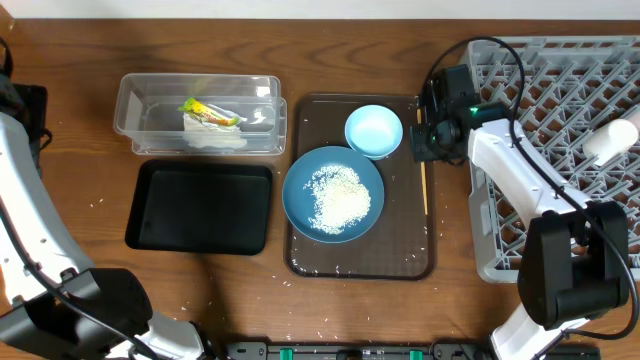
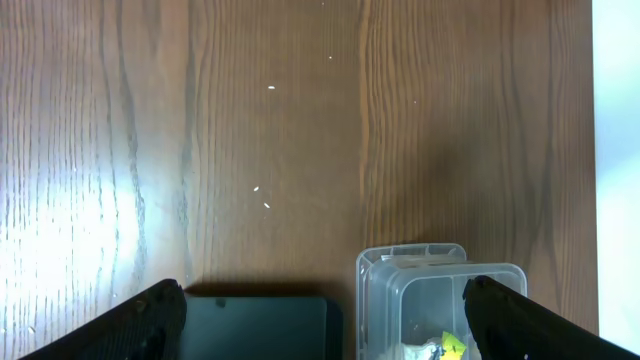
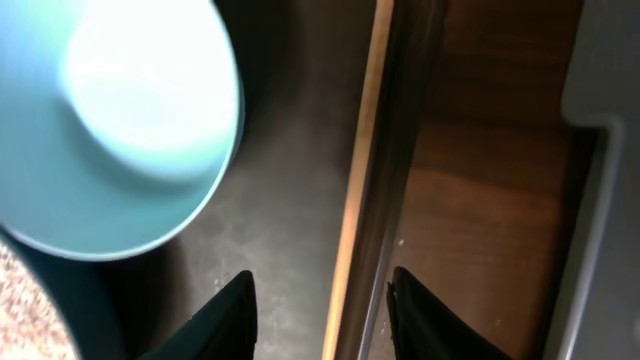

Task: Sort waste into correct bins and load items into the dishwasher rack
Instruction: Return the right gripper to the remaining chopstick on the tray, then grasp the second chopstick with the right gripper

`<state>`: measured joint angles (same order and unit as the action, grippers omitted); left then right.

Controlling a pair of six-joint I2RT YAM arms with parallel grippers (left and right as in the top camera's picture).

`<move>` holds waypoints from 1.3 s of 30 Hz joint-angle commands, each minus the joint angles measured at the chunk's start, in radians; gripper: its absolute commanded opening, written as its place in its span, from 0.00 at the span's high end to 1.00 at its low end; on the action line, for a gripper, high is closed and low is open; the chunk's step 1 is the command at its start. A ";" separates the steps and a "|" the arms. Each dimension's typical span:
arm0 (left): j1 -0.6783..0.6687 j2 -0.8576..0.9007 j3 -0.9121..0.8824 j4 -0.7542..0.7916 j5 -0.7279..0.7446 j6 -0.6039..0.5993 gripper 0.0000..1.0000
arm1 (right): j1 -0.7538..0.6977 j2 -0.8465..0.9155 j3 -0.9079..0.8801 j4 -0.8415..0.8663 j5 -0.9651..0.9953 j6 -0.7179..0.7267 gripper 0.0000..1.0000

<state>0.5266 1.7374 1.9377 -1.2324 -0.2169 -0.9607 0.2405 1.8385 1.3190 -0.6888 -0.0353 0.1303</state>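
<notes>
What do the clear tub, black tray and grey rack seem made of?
Clear tub: glossy plastic, judging by its see-through walls and rounded rim. Black tray: likely plastic, smooth with a soft sheen. Grey rack: matte moulded plastic, judging by its uniform lattice.

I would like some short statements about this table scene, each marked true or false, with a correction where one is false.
1. The snack wrapper lies inside the clear tub. True.
2. The white paper lies in the black tray. False: it is in the clear tub, beside the wrapper.
3. The rice is heaped in the dark-blue dish. True.
4. The light-blue bowl stands in the rack. False: it stands on the brown tray.
5. The right gripper has its fingers on either side of a chopstick. True.
</notes>
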 commanded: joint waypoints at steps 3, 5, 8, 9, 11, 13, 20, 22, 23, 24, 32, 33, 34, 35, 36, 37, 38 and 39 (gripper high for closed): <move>0.002 0.006 -0.001 -0.006 -0.020 0.014 0.08 | 0.009 0.002 -0.015 0.027 0.025 0.032 0.63; 0.002 0.006 -0.001 -0.006 -0.020 0.014 0.08 | 0.009 0.009 -0.020 0.041 0.026 0.034 0.63; 0.002 0.006 -0.001 -0.006 -0.020 0.014 0.08 | 0.009 0.031 -0.031 0.076 0.026 0.034 0.63; 0.002 0.006 -0.001 -0.006 -0.020 0.014 0.08 | 0.009 0.040 -0.032 0.080 0.028 0.034 0.63; 0.002 0.006 -0.001 -0.006 -0.020 0.014 0.08 | 0.009 0.057 -0.032 0.082 0.029 0.034 0.63; 0.002 0.006 -0.001 -0.006 -0.020 0.014 0.08 | 0.009 0.071 -0.032 0.090 0.028 0.034 0.63; 0.002 0.006 -0.001 -0.006 -0.020 0.014 0.08 | 0.010 0.100 -0.032 0.107 0.031 0.038 0.63; 0.002 0.006 -0.001 -0.006 -0.020 0.014 0.08 | 0.010 0.107 -0.032 0.114 0.031 0.038 0.64; 0.002 0.006 -0.001 -0.006 -0.020 0.014 0.08 | 0.010 0.113 -0.032 0.118 0.031 0.038 0.63; 0.002 0.006 -0.001 -0.006 -0.020 0.014 0.08 | 0.010 0.120 -0.032 0.124 0.031 0.038 0.63; 0.002 0.006 -0.001 -0.006 -0.020 0.014 0.08 | 0.010 0.173 -0.032 0.151 0.031 0.038 0.66; 0.002 0.006 -0.001 -0.006 -0.020 0.014 0.08 | 0.010 0.177 -0.032 0.155 0.031 0.038 0.66; 0.002 0.006 -0.001 -0.006 -0.020 0.014 0.08 | 0.010 0.177 -0.032 0.158 0.031 0.038 0.66; 0.002 0.006 -0.001 -0.006 -0.020 0.014 0.08 | 0.010 0.177 -0.033 0.159 0.031 0.038 0.66; 0.002 0.006 -0.001 -0.006 -0.020 0.014 0.08 | 0.010 0.177 -0.032 0.162 0.031 0.038 0.66; 0.002 0.006 -0.001 -0.006 -0.020 0.014 0.08 | 0.010 0.177 -0.032 0.163 0.031 0.038 0.66; 0.002 0.006 -0.001 -0.006 -0.020 0.014 0.08 | 0.010 0.177 -0.032 0.162 0.031 0.038 0.67; 0.002 0.006 -0.001 -0.006 -0.020 0.014 0.08 | 0.010 0.177 -0.033 0.162 0.031 0.039 0.68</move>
<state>0.5266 1.7374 1.9377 -1.2324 -0.2169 -0.9607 0.2413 2.0029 1.2907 -0.5262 -0.0292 0.1535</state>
